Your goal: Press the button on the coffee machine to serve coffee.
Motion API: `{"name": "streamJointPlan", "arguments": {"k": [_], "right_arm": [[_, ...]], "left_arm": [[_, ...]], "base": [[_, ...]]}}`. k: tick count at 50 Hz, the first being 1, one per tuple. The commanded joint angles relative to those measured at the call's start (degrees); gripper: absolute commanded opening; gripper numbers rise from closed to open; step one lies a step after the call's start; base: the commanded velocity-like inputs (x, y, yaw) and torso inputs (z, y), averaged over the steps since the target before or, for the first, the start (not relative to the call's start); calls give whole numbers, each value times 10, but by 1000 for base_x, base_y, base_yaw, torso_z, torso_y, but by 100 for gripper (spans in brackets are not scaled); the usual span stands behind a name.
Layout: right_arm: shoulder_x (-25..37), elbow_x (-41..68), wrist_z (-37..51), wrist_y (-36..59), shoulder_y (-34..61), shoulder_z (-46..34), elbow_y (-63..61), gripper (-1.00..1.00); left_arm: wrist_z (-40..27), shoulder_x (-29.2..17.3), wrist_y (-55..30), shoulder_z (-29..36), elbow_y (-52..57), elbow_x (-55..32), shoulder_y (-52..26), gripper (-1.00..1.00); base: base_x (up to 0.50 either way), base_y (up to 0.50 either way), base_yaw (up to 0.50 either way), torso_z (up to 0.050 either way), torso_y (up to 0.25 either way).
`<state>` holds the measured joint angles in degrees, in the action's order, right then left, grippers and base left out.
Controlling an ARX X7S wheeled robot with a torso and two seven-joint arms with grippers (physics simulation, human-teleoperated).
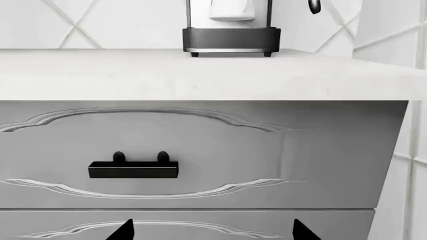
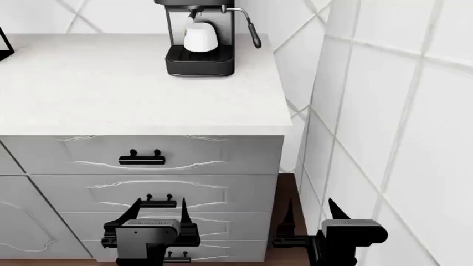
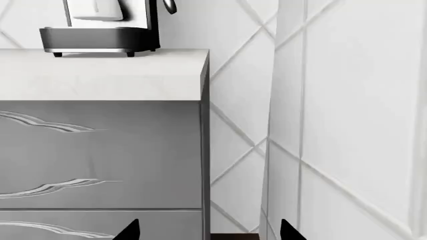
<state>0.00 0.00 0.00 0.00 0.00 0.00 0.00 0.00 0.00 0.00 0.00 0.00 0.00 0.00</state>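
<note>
The black coffee machine (image 2: 201,52) stands at the back of the white counter, cut off by the top of the head view; a white cup (image 2: 200,37) sits on its drip tray and a thin steam wand (image 2: 251,30) hangs at its right. Its dial and buttons are out of view. Its base shows in the left wrist view (image 1: 231,40) and the right wrist view (image 3: 100,40). My left gripper (image 2: 159,213) is open and empty, low before the drawers. My right gripper (image 2: 310,213) is open and empty, low beside the cabinet's right end.
The counter (image 2: 133,94) tops a grey cabinet with black drawer handles (image 2: 142,159). A white tiled wall (image 2: 399,122) stands close on the right, leaving a narrow gap beside the cabinet. A dark object (image 2: 4,47) shows at the counter's far left edge.
</note>
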Motion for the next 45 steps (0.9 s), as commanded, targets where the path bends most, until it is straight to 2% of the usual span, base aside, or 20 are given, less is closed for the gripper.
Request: {"name": "streamJointPlan", "arguments": {"k": [1,24,45], "right_arm": [[9,3,12,3,0,-14,0,100],[40,18,45,1,-1,-53,-5,100],[54,33,59,-3,1,-70,-4,100]], "left_arm": [[-12,-9,0,13,0,-7,0,100],[-40,-42,7,40,4,-42,6,100],[-60,-49,3,59,-1,-52,-2,100]], "base": [[0,0,0,0,0],[0,12,0,0,0],[18,468,0,0,0]]}}
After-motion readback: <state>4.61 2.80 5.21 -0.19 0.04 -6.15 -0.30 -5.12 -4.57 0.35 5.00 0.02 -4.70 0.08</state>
